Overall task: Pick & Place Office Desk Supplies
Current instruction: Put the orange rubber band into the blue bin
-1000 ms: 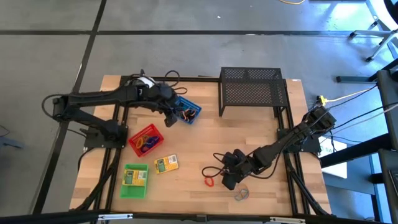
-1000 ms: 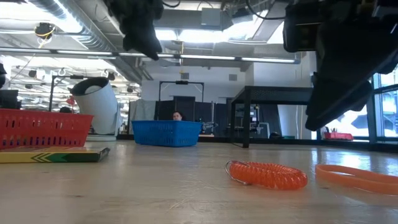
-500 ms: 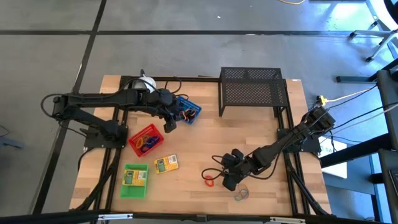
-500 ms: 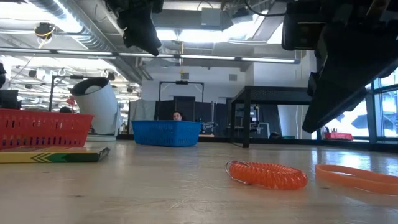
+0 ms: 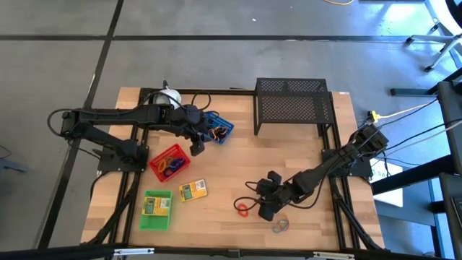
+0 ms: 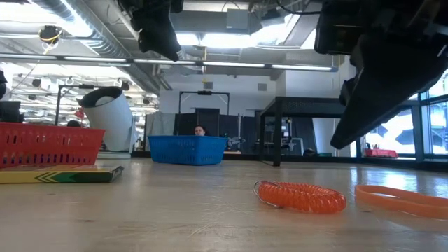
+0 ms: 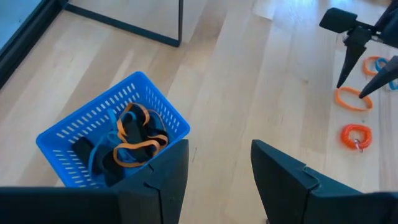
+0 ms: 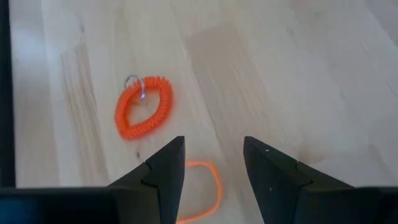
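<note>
I was working over a pale wooden plank tabletop with a black metal frame along its edges, set on a grey concrete floor marked by dark seams. Level across the boards, I looked into a bright workshop with ceiling ducts, strip lights and tall windows on one side; a white round object stood at the far edge. A large black wire-mesh rack sat at the back of the tabletop.

My left pincer hung just beside the small blue plastic tray, fingers parted and holding nothing; that tray held tangled orange, blue and black loops. The small red plastic tray held more coloured loops. The small green plastic tray carried one yellow-green box, and the second yellow-green box lay on the boards near it. I could make out printing on both boxes, but no words were readable.

My right pincer hovered above the front boards, fingers apart and empty, over a thin orange band. An orange coiled loop with a metal ring lay near it, and a grey loop lay close by.
</note>
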Motion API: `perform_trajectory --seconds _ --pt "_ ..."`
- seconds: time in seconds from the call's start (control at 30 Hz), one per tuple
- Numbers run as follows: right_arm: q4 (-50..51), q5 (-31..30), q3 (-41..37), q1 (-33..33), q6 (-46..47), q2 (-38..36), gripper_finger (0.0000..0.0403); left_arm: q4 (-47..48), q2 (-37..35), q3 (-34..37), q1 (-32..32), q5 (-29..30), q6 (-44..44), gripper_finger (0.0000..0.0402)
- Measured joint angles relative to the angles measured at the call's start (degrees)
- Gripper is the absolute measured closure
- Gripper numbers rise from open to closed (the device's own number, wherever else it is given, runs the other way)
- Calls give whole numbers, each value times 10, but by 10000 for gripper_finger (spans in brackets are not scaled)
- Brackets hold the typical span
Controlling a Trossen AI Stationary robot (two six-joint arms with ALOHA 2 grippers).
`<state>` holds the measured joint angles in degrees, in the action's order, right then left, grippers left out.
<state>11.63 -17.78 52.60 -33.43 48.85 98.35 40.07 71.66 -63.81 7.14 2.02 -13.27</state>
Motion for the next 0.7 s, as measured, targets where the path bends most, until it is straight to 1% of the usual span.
perform_trajectory --seconds 0.1,0.2,0.4,0.5,0.57,0.7 --pt "1 23 0 0 -23 1 237 0 0 0 0 0 -8 233" --pt "4 28 0 0 -41 5 237 0 0 0 0 0 -9 233" --pt "-5 67 0 0 -92 37 237 0 0 0 0 1 -20 233" --pt "-4 64 0 0 -123 44 237 0 0 0 0 1 -25 233" --pt "3 48 0 0 -151 49 241 0 0 0 0 1 -25 233" --pt "2 38 1 0 -232 58 270 0 0 0 0 1 -34 233"
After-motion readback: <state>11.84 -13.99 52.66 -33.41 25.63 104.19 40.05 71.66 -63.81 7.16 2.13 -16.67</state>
